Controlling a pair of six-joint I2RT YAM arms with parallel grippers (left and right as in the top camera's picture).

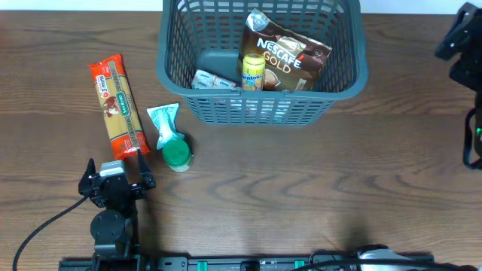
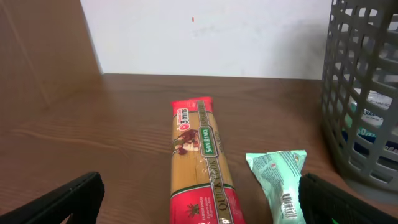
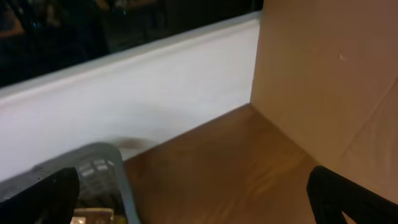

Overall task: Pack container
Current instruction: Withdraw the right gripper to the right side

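Wooden table (image 1: 316, 188), grey basket (image 1: 256, 107) against far edge, pasta pack (image 1: 117, 105) near left jaws, left and right jaws both spread, empty.

Left arm (image 1: 111, 218): matte black, boxy wrist block over a round joint housing, w/ thin black cable (image 1: 45, 222) attached. Left gripper (image 1: 115, 167): two black wedge-shaped plastic fingers (image 2: 65, 198). Right arm (image 1: 463, 41): black angular links, small green light (image 1: 477, 129). Right gripper's fingers (image 3: 348, 199) also black.
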